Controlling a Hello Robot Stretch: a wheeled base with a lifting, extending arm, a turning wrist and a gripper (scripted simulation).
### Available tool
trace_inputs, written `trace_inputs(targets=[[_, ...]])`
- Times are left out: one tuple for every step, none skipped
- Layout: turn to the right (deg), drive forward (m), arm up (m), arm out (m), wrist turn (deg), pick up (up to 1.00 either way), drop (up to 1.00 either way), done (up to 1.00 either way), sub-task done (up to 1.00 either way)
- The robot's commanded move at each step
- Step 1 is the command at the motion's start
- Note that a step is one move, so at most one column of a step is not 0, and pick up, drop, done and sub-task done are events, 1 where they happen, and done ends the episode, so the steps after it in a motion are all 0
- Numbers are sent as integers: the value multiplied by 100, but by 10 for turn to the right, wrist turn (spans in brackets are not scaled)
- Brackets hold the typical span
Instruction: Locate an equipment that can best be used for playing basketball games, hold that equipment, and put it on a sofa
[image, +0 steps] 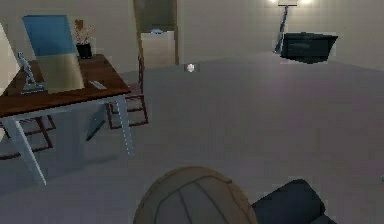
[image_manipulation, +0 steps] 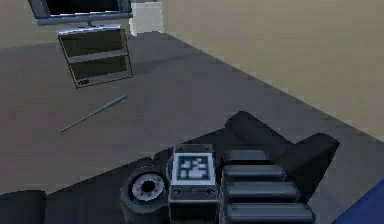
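A large tan-grey ball with curved seam lines, shaped like a basketball (image: 190, 198), sits at the forward view's bottom edge. I cannot tell what it rests on. Just to its right is the rounded corner of a dark sofa (image: 295, 205). In the arm side view the sofa (image_manipulation: 285, 160) spreads across the lower right, with my ribbed dark arm over it. The arm's end, with a white marked square, stands over the sofa's edge. The gripper (image_manipulation: 146, 190) is the dark round body left of that square. Its far end is not clear, so I cannot tell whether it holds anything.
A wooden desk (image: 70, 95) with a blue screen and chairs stands at the forward view's left. A small white ball (image: 190, 68) lies on open grey floor. Farther right are a dark box (image: 308, 46) and a lamp. A TV stand (image_manipulation: 95, 55) and a thin rod (image_manipulation: 93, 113) show in the arm side view.
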Motion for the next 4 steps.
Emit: trace_inputs(targets=[[0, 0, 0, 48, 0, 0, 0, 0, 0], [0, 0, 0, 0, 450, 0, 0, 0, 0], [0, 0, 0, 0, 450, 0, 0, 0, 0], [0, 0, 0, 0, 300, 0, 0, 0, 0]])
